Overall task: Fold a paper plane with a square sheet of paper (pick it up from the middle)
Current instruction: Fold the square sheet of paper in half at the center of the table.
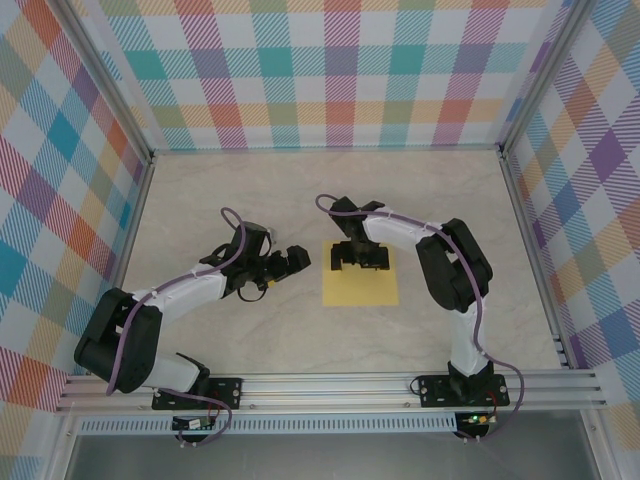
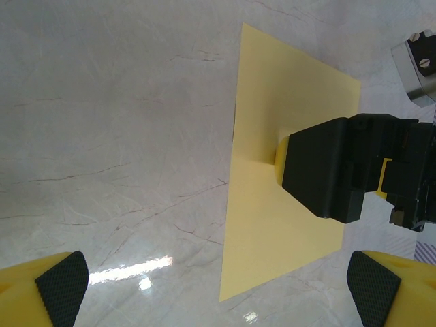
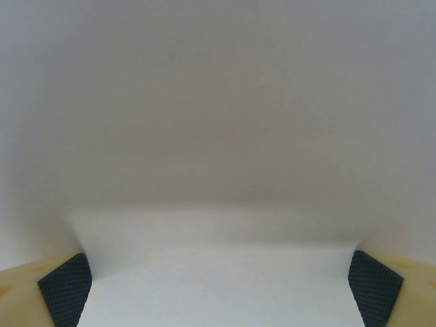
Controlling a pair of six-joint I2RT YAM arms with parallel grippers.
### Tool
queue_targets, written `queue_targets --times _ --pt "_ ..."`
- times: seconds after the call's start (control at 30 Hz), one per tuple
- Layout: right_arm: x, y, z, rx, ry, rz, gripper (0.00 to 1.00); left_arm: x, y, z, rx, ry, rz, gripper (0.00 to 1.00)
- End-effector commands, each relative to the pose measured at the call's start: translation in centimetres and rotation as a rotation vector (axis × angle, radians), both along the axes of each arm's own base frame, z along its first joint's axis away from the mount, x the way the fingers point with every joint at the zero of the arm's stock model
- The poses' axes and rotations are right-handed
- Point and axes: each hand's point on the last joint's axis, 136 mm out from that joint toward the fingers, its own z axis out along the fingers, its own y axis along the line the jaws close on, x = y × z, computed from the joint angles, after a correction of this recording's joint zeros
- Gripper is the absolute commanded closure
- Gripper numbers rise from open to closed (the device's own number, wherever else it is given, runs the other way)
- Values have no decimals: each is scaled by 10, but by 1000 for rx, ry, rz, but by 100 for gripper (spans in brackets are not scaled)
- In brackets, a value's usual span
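Note:
The square sheet of paper (image 1: 360,290) is plain yellow and lies flat on the pale marble table (image 1: 220,200), near the middle. My right gripper (image 1: 358,262) points down over the sheet's far half, open, its fingertips low on the paper. From the right wrist, a blurred pale surface sits very close between the spread pads (image 3: 65,289). My left gripper (image 1: 296,258) hovers just left of the sheet, open and holding nothing. In the left wrist view the sheet (image 2: 286,225) lies ahead, with the right gripper's black body (image 2: 340,167) above it and one yellow fingertip (image 2: 280,153) touching the paper.
Checked walls (image 1: 330,70) enclose the table on three sides, with metal posts at the corners. An aluminium rail (image 1: 330,385) carrying both arm bases runs along the near edge. Bare table surface lies left of the sheet (image 2: 116,136).

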Motion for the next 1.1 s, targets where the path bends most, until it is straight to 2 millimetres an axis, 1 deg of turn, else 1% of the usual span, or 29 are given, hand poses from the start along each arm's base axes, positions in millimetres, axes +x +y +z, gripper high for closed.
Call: queue_targets --times 0.0,0.7,0.8,0.83,0.97,1.07 --pt "-29 -11 -32 -61 114 1 0 5 -6 8 -10 -22 -9 0" --pt "-26 -12 -26 -59 93 -4 5 2 -5 9 -2 -17 -1 0" --pt "-23 -11 -19 -60 79 0 4 1 -4 8 2 -15 0 0" --pt "-21 -10 -16 -58 72 2 3 1 -3 8 3 -14 1 0" --pt "-11 -5 0 -42 31 20 3 2 -3 8 3 -14 2 0" --pt "-9 -6 -2 -50 38 15 4 2 -4 8 5 -14 3 0"
